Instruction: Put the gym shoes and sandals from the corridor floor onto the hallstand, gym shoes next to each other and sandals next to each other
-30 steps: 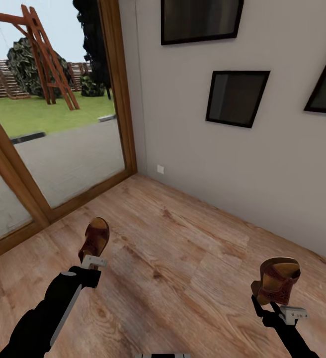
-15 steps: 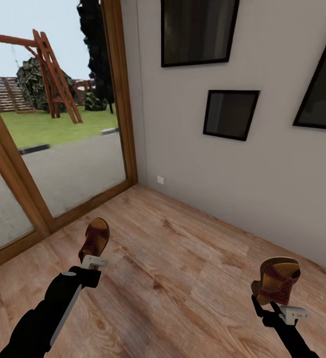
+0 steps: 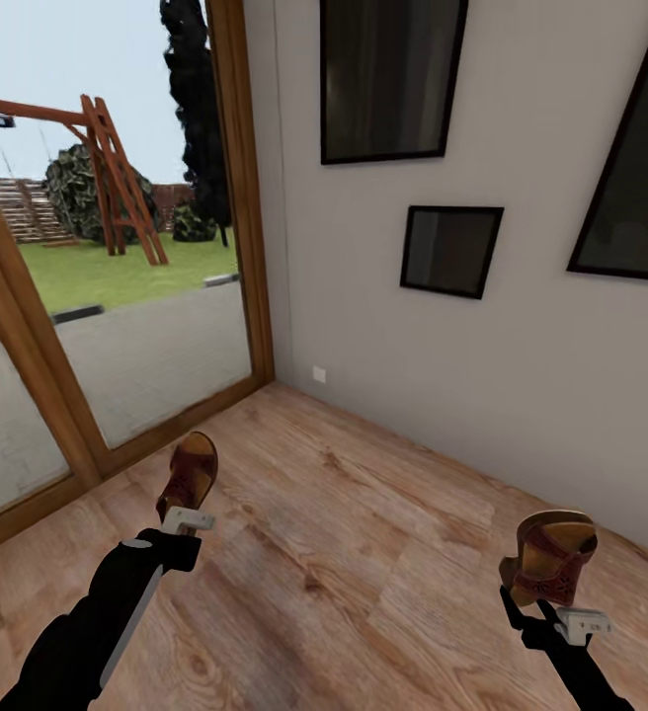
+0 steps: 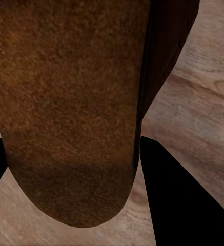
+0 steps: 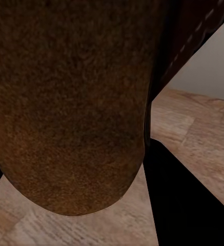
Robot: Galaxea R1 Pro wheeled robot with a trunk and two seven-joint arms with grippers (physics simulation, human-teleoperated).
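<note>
Each arm carries one brown sandal above the corridor floor (image 3: 364,533). My left gripper (image 3: 187,518) is shut on the heel end of a sandal (image 3: 189,477) that stands upright, toe up. The same sandal's brown sole (image 4: 70,102) looms close in the left wrist view, between the dark fingers (image 4: 183,200). Low at the right, my right gripper (image 3: 551,610) is shut on the other sandal (image 3: 551,555), whose tan insole and patterned strap face the head camera. Its sole (image 5: 70,102) is close up in the right wrist view. The gym shoes and the hallstand are out of view.
A grey wall (image 3: 482,375) with three dark framed pictures (image 3: 448,251) runs across the far side. At the left a wood-framed glass door (image 3: 126,326) looks onto a yard with a swing frame. Wood planks stretch between the arms and the wall.
The whole view has swung a little: wall pictures and the door frame shifted in the picture, so the camera moved. Both grippers hold their sandals as before.
</note>
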